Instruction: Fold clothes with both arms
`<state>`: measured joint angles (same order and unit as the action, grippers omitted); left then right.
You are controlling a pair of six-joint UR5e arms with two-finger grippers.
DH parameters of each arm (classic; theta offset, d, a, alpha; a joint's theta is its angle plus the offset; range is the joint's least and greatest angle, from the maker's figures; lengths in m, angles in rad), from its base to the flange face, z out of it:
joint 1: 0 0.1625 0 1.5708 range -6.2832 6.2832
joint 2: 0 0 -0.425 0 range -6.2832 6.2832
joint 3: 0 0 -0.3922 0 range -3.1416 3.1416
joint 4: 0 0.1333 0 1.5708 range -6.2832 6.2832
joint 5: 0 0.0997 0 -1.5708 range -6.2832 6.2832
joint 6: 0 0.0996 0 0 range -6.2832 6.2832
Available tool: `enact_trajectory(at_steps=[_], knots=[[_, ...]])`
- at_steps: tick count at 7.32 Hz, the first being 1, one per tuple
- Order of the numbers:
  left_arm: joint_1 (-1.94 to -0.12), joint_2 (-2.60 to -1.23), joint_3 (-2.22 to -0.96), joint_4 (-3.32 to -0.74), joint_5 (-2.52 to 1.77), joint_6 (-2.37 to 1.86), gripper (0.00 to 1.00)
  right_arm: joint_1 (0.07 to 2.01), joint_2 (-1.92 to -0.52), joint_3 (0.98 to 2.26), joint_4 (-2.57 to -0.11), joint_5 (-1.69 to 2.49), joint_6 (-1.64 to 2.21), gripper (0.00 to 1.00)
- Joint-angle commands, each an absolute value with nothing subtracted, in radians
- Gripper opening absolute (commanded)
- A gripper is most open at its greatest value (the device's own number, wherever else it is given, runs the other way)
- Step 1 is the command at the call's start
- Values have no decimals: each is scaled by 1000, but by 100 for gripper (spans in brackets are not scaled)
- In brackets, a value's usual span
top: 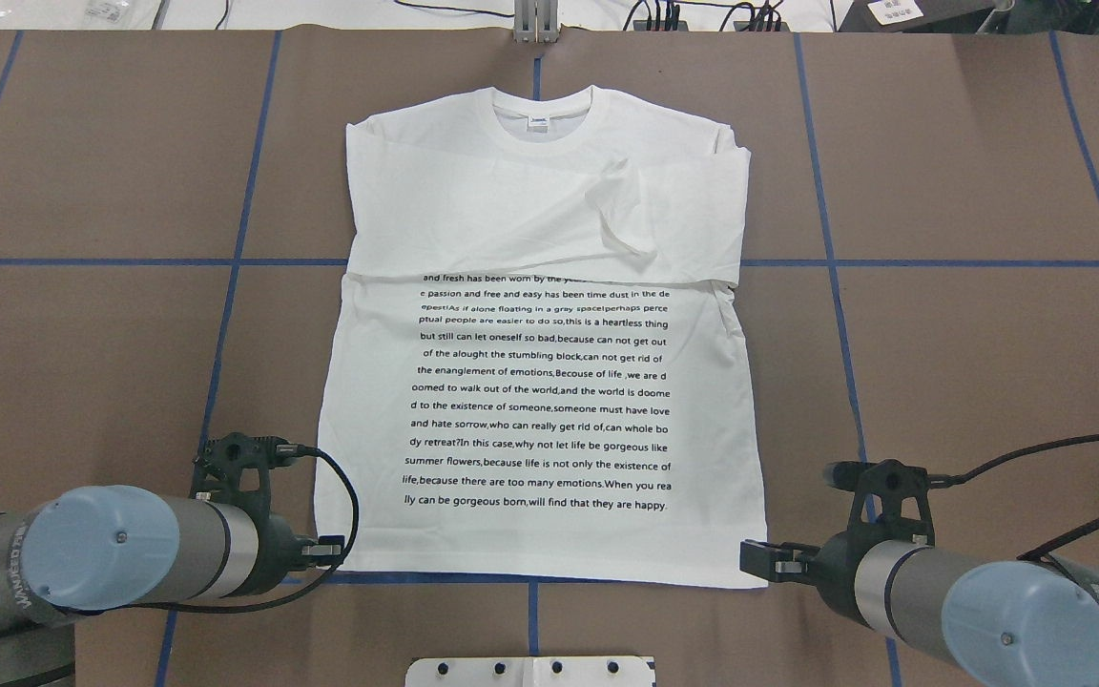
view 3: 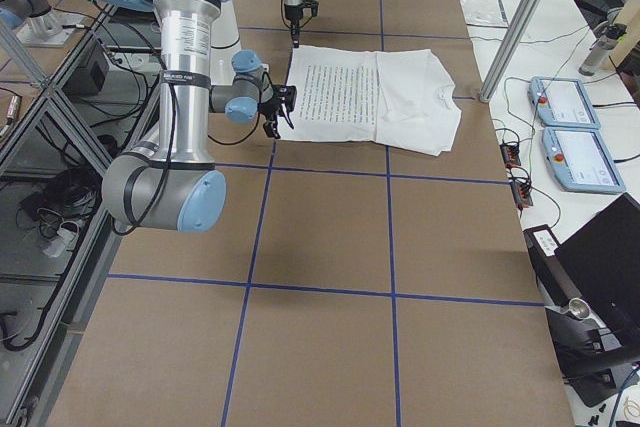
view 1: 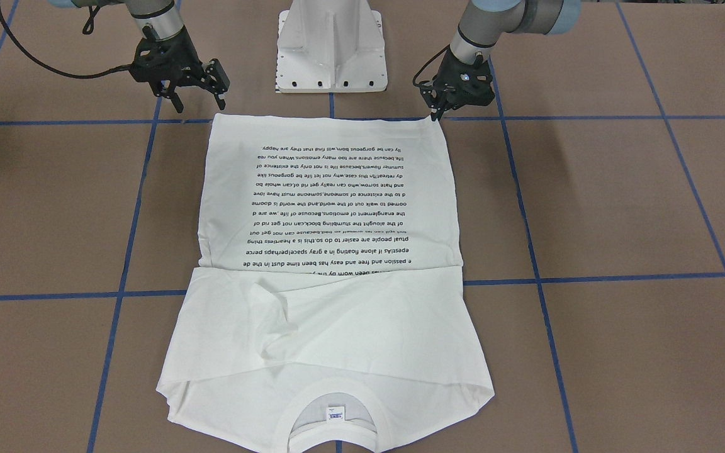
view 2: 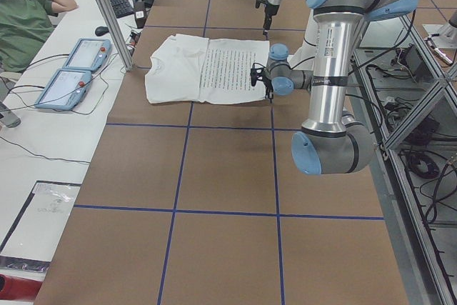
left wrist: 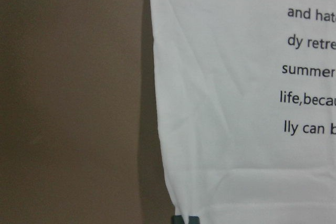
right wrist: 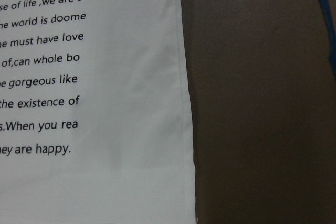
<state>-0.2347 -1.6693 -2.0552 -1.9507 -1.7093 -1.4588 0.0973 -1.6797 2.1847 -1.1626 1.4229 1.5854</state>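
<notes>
The white shirt [view 1: 337, 327] lies flat on the brown table with its text side up and its sleeves folded across the chest. The collar [top: 542, 119] points away from me. My left gripper [view 1: 436, 113] is low at the near left hem corner [top: 321, 563], with its jaws together on the hem. A dark fingertip [left wrist: 186, 220] shows on the hem edge in the left wrist view. My right gripper [view 1: 199, 94] is open and empty, just beside the near right hem corner [top: 761, 580]. The right wrist view shows the shirt edge [right wrist: 184, 129] and no fingers.
The white pedestal base [view 1: 331, 50] stands between the arms, just behind the hem. Blue tape lines [top: 82, 260] grid the brown table. Teach pendants [view 2: 71, 69] lie on the side bench, and a seated person [view 2: 28, 19] is beyond the collar end.
</notes>
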Motion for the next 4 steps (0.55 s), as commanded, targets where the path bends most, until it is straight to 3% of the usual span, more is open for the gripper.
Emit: enact_trajectory(at_steps=[1,4], knots=[[-235,-1675,-2057,-1951,-1712,-1459,0,60,-1643,2132,-1161,1382,1623,66],[-235,-1687,-2057,-1951,-1710,-1459,0,60,-1632,2114,-1161,1382,1684,66]])
